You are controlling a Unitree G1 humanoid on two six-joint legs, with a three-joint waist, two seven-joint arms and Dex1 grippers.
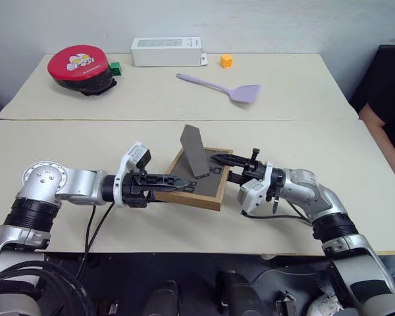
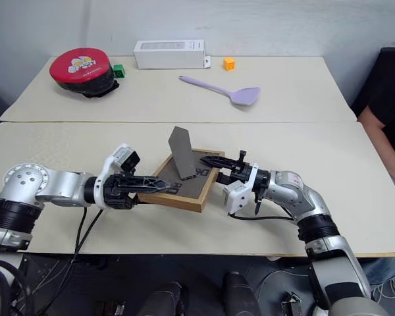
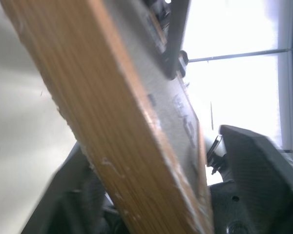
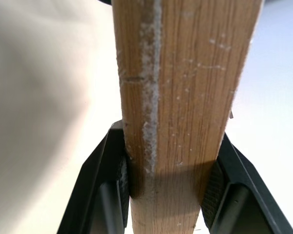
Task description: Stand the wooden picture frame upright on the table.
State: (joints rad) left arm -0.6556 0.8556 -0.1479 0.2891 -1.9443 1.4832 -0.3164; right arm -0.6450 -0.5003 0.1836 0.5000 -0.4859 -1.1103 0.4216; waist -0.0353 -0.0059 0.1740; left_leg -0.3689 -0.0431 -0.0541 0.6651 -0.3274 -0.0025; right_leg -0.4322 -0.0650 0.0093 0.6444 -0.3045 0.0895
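Note:
The wooden picture frame [image 1: 192,198] is held back-up near the front of the table [image 1: 79,145], the whole of it lifted well off the top. Its dark grey back panel [image 1: 209,185] faces up, with the fold-out stand [image 1: 196,153] raised. My right gripper [image 1: 217,160] reaches in from the right and is shut on the frame's right rail; in the right wrist view the black pads [image 4: 121,180] press both faces of the wood [image 4: 185,97]. My left gripper [image 1: 183,183] comes from the left, open, with the frame's left rail [image 3: 112,122] between its fingers [image 3: 263,165].
On the far half, beyond the table's seam [image 1: 296,120], lie a red round lid [image 1: 79,66], a green cube [image 1: 116,68], a white oblong box [image 1: 166,51], an orange cube [image 1: 226,60] and a purple spatula [image 1: 225,88]. A person's arm [image 1: 385,131] shows at the right edge.

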